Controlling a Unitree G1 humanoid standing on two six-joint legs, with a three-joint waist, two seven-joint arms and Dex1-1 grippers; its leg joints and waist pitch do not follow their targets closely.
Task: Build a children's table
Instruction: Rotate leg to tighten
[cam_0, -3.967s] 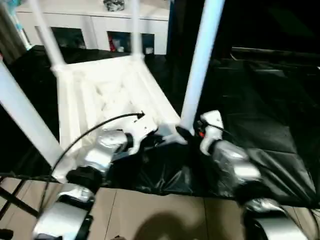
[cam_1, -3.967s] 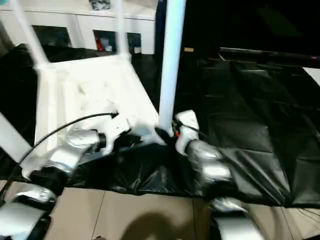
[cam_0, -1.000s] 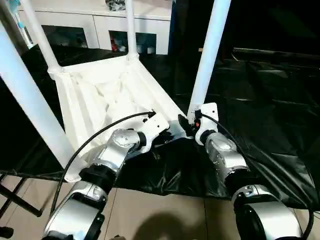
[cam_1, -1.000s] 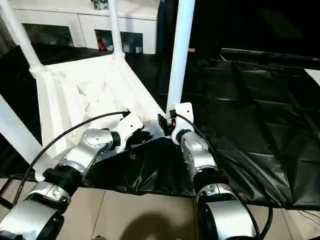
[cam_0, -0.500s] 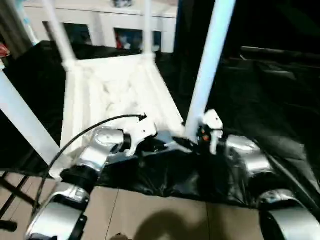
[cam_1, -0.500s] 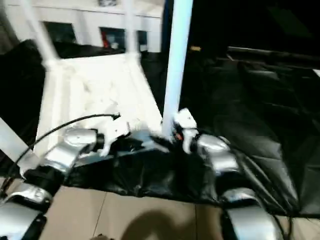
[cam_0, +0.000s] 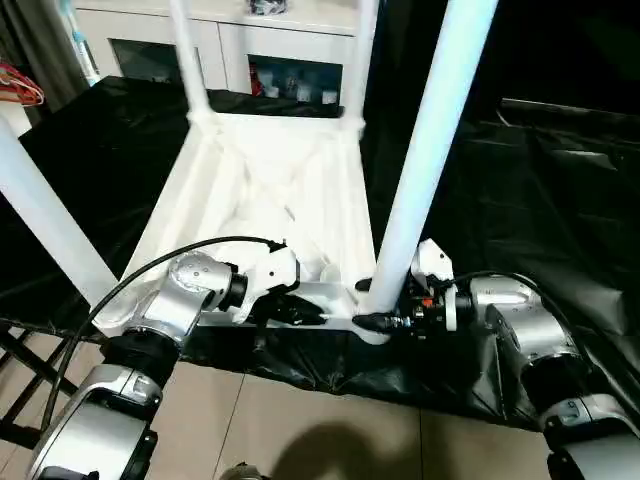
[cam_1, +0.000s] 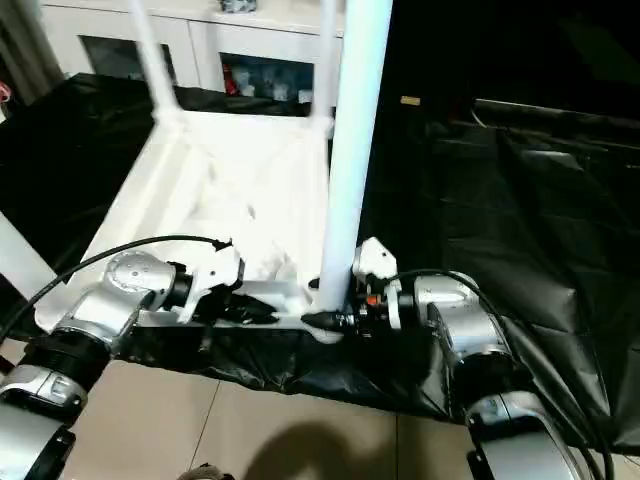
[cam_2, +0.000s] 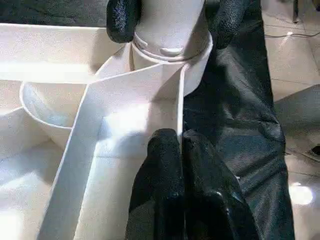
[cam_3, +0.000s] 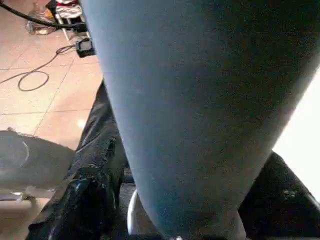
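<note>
The children's table (cam_0: 280, 200) lies upside down on a black sheet (cam_0: 540, 200), ribbed underside facing up, occupying the centre and 11 o'clock part of the head view. All four legs stand upright in the corner sockets: two thin ones at the far corners, towards 12 o'clock, one thick in the near foreground at 9 o'clock, and the near right leg (cam_0: 425, 150) rising from its socket (cam_2: 172, 55) at about 5 o'clock of the top.

Left gripper (cam_2: 176, 150): jaws almost closed, one on each side of the upright rim wall of the top just short of that socket. The wall appears to be pinched between them, though the wrist view is too close to be certain.

Right gripper (cam_0: 375, 322): jaws spread, one black fingertip (cam_2: 122, 20) on each side of the near right leg's base, right at the socket collar. Whether they press on the leg cannot be told.

Beyond the sheet, at 12 o'clock, stands a white cabinet (cam_0: 230, 50) with glass doors. Tiled floor (cam_0: 300, 420) shows along the near edge.
</note>
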